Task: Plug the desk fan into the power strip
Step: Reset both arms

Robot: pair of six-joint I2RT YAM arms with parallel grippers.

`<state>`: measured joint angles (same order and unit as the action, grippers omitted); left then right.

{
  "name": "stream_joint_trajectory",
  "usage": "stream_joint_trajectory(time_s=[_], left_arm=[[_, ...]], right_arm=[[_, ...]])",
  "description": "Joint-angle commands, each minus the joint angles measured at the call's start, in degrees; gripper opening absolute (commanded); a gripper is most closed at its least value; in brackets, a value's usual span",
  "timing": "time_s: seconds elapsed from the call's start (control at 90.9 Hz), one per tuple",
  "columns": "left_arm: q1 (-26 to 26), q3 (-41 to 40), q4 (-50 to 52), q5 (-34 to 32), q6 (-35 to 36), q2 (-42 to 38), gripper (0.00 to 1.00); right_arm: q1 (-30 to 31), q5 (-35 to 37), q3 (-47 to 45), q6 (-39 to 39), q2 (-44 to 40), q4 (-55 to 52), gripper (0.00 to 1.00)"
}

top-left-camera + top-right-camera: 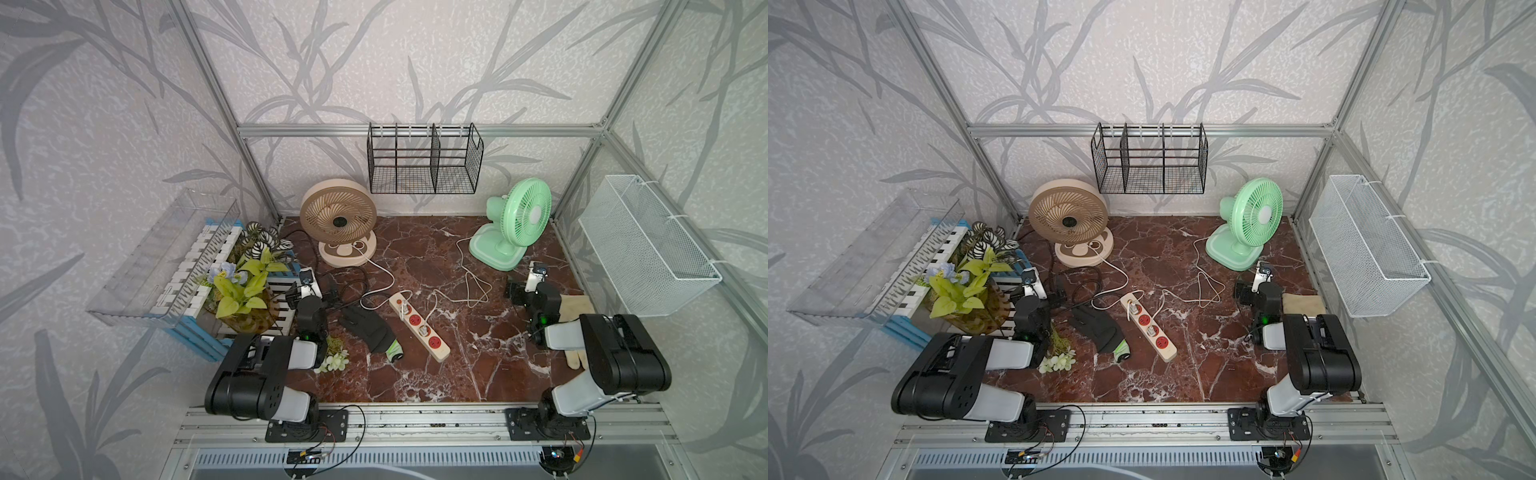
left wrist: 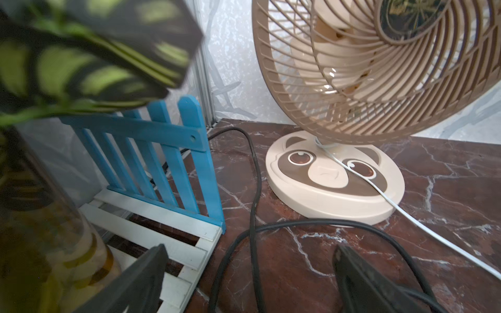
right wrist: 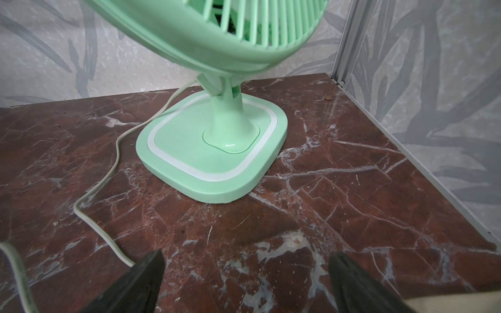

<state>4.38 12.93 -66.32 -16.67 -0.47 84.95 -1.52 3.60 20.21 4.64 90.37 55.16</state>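
Note:
The cream power strip lies slantwise mid-table. White cords end at its first and third sockets; whether they are seated I cannot tell. A beige desk fan with a panda-face base stands at the back left. A green desk fan stands at the back right. My left gripper is open and empty over black cords, in front of the beige fan. In front of the green fan my right gripper hangs open, empty, over bare marble.
A black glove lies left of the strip, a beige glove under my right arm. A potted plant in a blue-white fence crate crowds my left arm. Black wire rack and white mesh basket hang on the walls.

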Motion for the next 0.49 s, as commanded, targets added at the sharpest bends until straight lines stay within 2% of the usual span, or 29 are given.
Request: stream_joint_trajectory(time_s=[0.0,0.066,0.484], left_arm=[[-0.8,1.5,-2.5,4.4,1.0,1.3,1.00],[-0.9,0.7,-5.3,4.4,0.9,2.5,1.00],[-1.0,0.8,-4.5,4.6,0.9,2.3,1.00]], right_arm=[[-0.2,-1.8,1.1,-1.0,-0.1,-0.2,0.99],[-0.2,-1.8,1.2,-1.0,-0.2,-0.2,0.99],[0.1,-3.2,1.3,-1.7,-0.2,-0.5,0.99]])
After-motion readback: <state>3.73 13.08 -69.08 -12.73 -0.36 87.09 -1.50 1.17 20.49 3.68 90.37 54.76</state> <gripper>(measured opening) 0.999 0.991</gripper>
